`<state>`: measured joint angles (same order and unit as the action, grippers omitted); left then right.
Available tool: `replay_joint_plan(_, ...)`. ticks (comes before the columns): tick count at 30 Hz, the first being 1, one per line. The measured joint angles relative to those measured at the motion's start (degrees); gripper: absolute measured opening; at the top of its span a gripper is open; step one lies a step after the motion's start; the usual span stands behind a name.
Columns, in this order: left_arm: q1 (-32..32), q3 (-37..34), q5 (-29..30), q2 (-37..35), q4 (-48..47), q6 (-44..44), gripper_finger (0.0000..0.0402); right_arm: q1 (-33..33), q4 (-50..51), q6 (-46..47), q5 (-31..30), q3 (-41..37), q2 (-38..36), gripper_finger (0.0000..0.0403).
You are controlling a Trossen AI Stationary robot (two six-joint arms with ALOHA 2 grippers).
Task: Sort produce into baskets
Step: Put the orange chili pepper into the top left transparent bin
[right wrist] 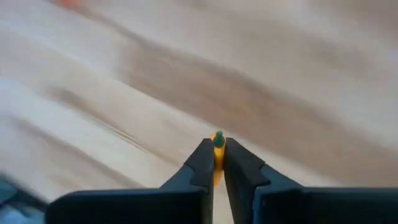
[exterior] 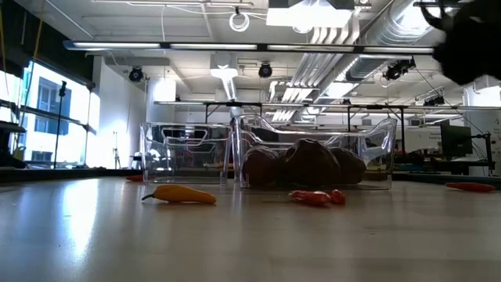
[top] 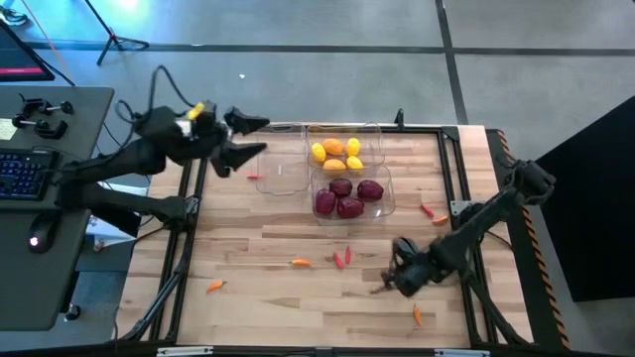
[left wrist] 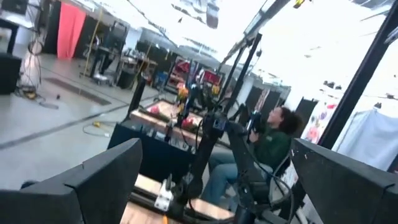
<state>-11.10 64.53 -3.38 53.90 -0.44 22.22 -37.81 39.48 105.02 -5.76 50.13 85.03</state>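
Three clear baskets stand at the table's far middle. One (top: 342, 149) holds yellow and orange fruits, one (top: 349, 194) holds dark red rounds, and the left one (top: 280, 171) looks nearly bare. Small peppers lie loose on the wood: orange ones (top: 300, 262) (top: 214, 286) (top: 417, 315) and red ones (top: 342, 258) (top: 432, 211). My right gripper (top: 389, 284) is low over the table's near right, shut on a small orange pepper (right wrist: 217, 155). My left gripper (top: 260, 137) hangs open, raised beside the left basket, with nothing between its fingers. My right gripper pinches the small orange pepper between its two fingers. The green stem end (right wrist: 218, 139) pokes out just past the fingertips, and the orange body (right wrist: 216, 167) runs back between them. The fingers slant steeply down at the table. The pepper no longer touches the wood.
In the low view an orange pepper (exterior: 180, 194) and red peppers (exterior: 317, 197) lie in front of the baskets (exterior: 313, 153). A desk with a keyboard (top: 25, 171) stands left of the table. A seated person (left wrist: 267, 146) shows in the room beyond.
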Motion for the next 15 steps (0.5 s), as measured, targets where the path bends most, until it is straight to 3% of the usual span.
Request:
replay_joint_plan(4,-0.6,0.0,0.0,-1.4,-0.2,-0.3,0.0397,9.5,-1.7,-20.7,-9.5,5.4,-1.1,0.0006)
replay_joint_plan(7,-0.6,0.0,0.0,-1.4,-0.6,-0.2,0.0397,17.4,-7.4,-39.3,-12.5,8.3,-0.9,0.0008)
replay_joint_plan(11,-0.5,0.0,-1.2,0.1,-2.3,2.1,0.0397,28.4,-25.9,-60.4,-12.2,9.9,1.5,0.0003)
replay_joint_plan(15,-0.5,0.0,-2.5,1.2,-2.1,5.6,0.0397,37.3,-42.0,-72.6,-8.1,12.7,7.0,0.0003)
